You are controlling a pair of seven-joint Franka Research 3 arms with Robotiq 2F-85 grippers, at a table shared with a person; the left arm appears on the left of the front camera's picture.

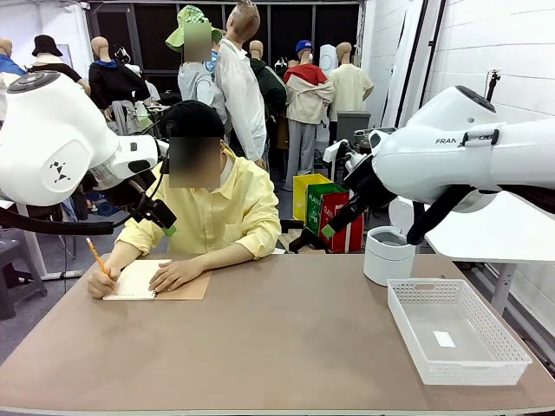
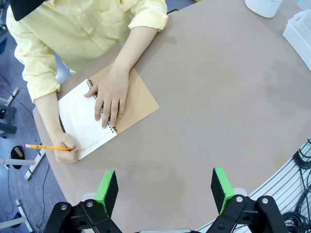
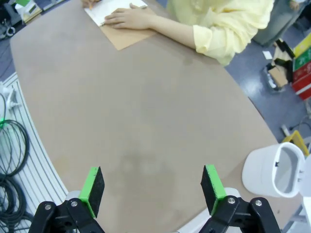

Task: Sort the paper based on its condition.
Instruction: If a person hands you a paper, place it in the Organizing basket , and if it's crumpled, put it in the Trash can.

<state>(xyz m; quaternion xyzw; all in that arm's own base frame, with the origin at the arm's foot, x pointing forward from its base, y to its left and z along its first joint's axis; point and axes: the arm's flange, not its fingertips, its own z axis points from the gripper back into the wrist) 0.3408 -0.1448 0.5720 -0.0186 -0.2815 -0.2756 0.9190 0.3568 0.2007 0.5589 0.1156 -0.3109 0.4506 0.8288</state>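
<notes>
Sorting is not yet begun — the person's hand (image 2: 65, 148) writes in the notebook (image 2: 77, 116); left gripper (image 2: 164, 187) and right gripper (image 3: 153, 187) hover, jaws wide and empty.

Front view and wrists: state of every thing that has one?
left hand: open, empty, above the table.
right hand: open, empty, above the table.
notebook: open, cover folded back, flat on the table, person's palm on it.
pencil: held in person's other hand, tip at the page.
basket: upright, one small white patch on its floor.
bin: upright, top opening uncovered.
</notes>
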